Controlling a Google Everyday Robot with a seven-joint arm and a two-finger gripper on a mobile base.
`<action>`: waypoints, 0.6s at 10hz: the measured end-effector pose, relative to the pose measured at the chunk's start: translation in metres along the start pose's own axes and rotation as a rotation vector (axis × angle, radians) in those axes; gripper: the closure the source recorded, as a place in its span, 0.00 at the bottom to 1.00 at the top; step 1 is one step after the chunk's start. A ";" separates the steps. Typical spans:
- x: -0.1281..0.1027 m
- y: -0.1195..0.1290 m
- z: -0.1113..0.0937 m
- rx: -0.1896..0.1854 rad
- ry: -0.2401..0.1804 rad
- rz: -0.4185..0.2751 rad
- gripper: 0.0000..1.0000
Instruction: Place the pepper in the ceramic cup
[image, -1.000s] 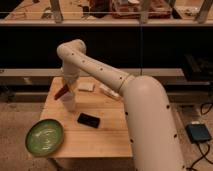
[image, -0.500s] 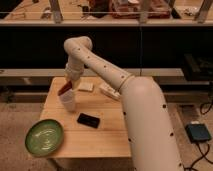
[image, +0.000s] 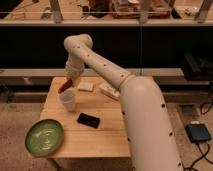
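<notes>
The green plate (image: 44, 137) sits at the table's (image: 102, 137) left corner. The pepper (image: 64, 87), tilted with its low end left, hangs just above the white cup (image: 68, 100), pinched in the gripper (image: 69, 83). A black phone (image: 88, 120) lies to the right.

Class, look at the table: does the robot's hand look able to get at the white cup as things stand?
Probably yes. The hand hangs just above the white cup, with the red pepper at its tip over the cup's mouth. Nothing stands between them; the phone and green plate lie off to the side.
</notes>
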 end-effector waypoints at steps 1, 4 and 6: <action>0.001 0.000 -0.001 0.008 0.000 0.003 0.99; -0.002 -0.001 0.004 0.006 -0.018 -0.023 0.72; -0.019 -0.012 0.016 0.000 -0.030 -0.059 0.55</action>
